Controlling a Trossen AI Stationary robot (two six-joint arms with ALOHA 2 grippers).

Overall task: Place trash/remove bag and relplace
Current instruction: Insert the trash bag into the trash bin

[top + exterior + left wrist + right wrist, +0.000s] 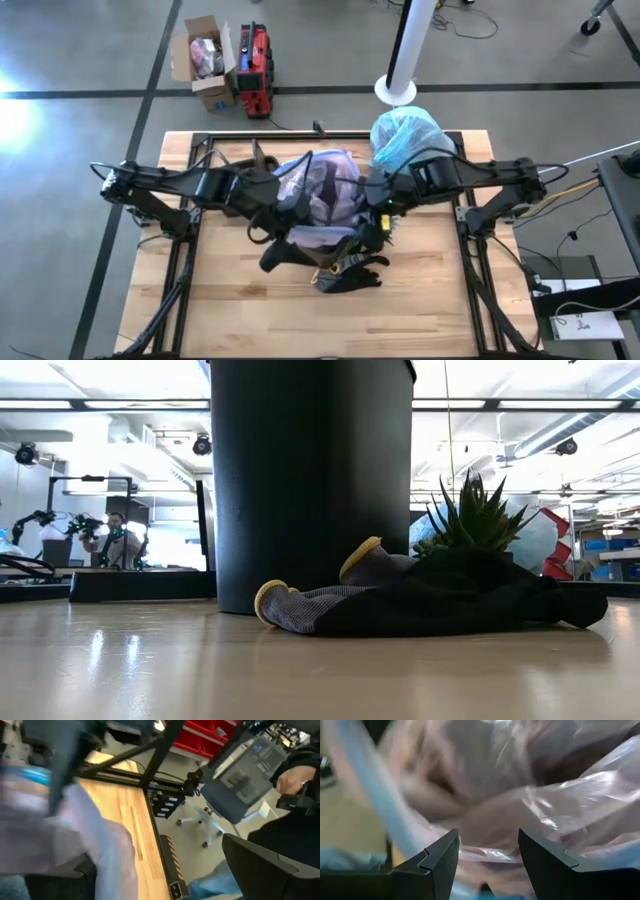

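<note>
A black bin (310,480) stands mid-table with a pink translucent bag (322,195) bunched over its top. The teal-blue bag (405,140) lies bunched on the table at the back edge, just right of the bin, touched by neither gripper. My left gripper (150,860) reaches the bin's top from the table's left, fingers wide open. My right gripper (487,837) comes from the right, slanting down, fingers apart, with pink plastic (520,805) right in front of them. The trash is out of view. My left gripper is open, and the pink bag's plastic (95,845) drapes slack over one of its fingers; the other finger (270,865) stands bare. My right gripper has a pink plastic edge (490,854) lying across the gap between its fingertips; whether they touch it I cannot tell.
A black-and-yellow glove (345,275) lies on the table just in front of the bin, with a green plant tuft (470,520) beside it. A black metal frame (200,140) runs round the table. A cardboard box (205,60) and a red case (255,60) sit on the floor behind.
</note>
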